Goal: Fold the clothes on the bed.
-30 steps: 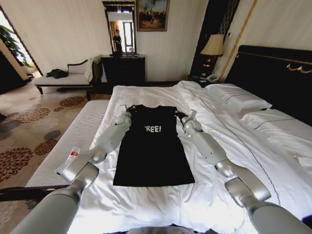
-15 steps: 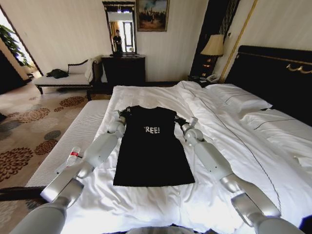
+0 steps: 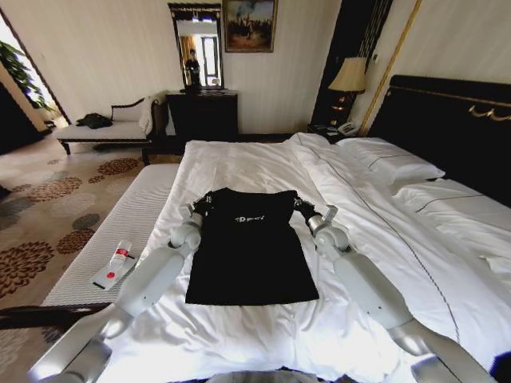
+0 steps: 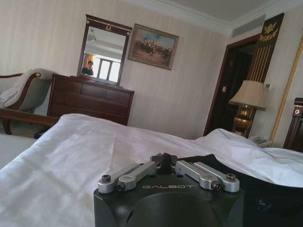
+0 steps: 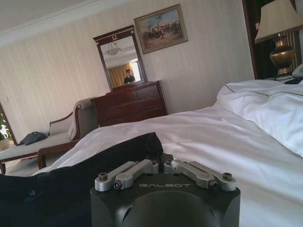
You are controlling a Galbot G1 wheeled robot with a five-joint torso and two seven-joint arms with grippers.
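The black T-shirt (image 3: 251,255) lies lengthwise in the middle of the white bed (image 3: 239,159), hem toward me. Its top edge is raised and curling back over the chest, so the white lettering shows only in part. My left gripper (image 3: 203,204) is shut on the shirt's left shoulder and my right gripper (image 3: 304,207) is shut on its right shoulder. In the left wrist view the left gripper (image 4: 164,159) pinches black fabric (image 4: 265,189). In the right wrist view the right gripper (image 5: 163,160) pinches the T-shirt (image 5: 94,163) too.
White pillows (image 3: 391,163) and a rumpled duvet lie along the bed's right side by the dark headboard (image 3: 455,120). A pale bench (image 3: 120,231) with a small white and red object (image 3: 114,263) runs along the left. A dresser (image 3: 202,112) and lamp (image 3: 348,76) stand beyond.
Both grippers have drawn back toward me with the shirt's shoulders. The top edge has come off the sheet and folded toward the hem, partly covering the lettering.
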